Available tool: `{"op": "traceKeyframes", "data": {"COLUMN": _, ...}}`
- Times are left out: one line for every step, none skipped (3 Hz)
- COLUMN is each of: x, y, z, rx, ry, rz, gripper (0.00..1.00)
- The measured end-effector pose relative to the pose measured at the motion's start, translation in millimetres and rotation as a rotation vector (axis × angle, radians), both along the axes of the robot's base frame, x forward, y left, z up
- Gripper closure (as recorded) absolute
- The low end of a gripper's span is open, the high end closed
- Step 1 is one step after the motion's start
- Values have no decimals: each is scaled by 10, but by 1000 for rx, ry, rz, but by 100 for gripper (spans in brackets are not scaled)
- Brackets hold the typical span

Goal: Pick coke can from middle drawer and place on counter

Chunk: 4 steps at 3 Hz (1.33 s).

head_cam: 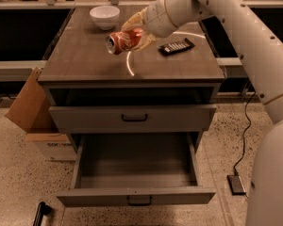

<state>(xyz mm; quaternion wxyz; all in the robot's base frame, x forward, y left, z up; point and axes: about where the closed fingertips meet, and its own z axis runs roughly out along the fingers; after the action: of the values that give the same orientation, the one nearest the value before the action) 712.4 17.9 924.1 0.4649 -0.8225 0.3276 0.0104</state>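
Observation:
The coke can, red with a silver end, lies on its side in my gripper, held over the counter near its middle. The gripper's pale fingers are shut around the can. The can does not touch the wood. A thin white arc is marked on the counter just below the can. The middle drawer is pulled out low at the front and its tray is empty. Above it sits the taller grey drawer front, shut.
A white bowl stands at the counter's back left. A black remote lies right of the can. A cardboard box leans at the cabinet's left. A cable and black adapter lie on the floor at right.

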Motion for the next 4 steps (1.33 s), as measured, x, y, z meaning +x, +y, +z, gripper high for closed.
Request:
{"op": "traceKeyframes", "data": {"x": 114, "y": -19, "z": -72, "rx": -13, "ry": 37, "rz": -43, "gripper": 100}}
{"op": "traceKeyframes", "data": {"x": 220, "y": -41, "z": -142, "rx": -27, "ry": 66, "rz": -80, "gripper": 100}}
{"op": "traceKeyframes", "data": {"x": 330, "y": -65, "z": -178, "rx": -42, "ry": 75, "rz": -113, "gripper": 100}}
{"op": "traceKeyframes", "data": {"x": 430, "y": -95, "z": -241, "rx": -53, "ry": 82, "rz": -147, "gripper": 100}}
